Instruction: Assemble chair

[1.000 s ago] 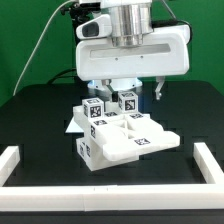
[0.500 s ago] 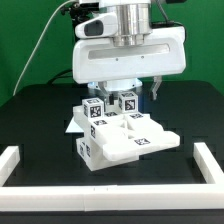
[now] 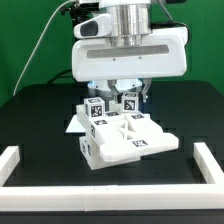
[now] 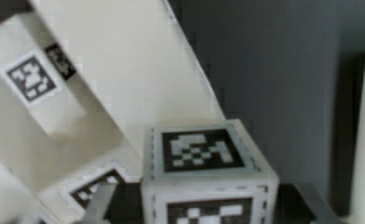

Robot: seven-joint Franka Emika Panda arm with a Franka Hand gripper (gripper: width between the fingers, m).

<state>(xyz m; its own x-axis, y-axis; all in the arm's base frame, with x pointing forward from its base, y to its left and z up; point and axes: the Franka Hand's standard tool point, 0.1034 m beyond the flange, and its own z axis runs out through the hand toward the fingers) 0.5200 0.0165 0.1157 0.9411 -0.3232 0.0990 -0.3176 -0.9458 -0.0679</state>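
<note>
The gripper (image 3: 128,92) is seen low over the back of the chair (image 3: 122,138), which sits in the middle of the black table (image 3: 35,120), inside the low white rail (image 3: 20,160). The chair is partly built: a flat seat slab lies at the front, with two short tagged blocks standing behind it, side by side. The left block (image 3: 94,109) stands clear; the right block (image 3: 129,101) is directly under the tool.

In the exterior view the fingers are drawn in to a narrow gap about the right block's top, one dark fingertip (image 3: 148,93) showing just beside it. Whether the pads are actually pressing on it cannot be told from either view. The wrist view is filled by a tagged block (image 4: 205,170) seen from above, with a long white panel (image 4: 117,90) slanting away behind; a finger shows on each side of the block there.

The step in hand is judged to be a grasp on that block. For it to go well, the block should be centred between the fingers before full pressure is applied, so that it is not twisted or tipped against its neighbour. A turn in place would be wanted, since the left block stands close. The seat slab should be watched for dragging if the block is seated tightly.
</note>
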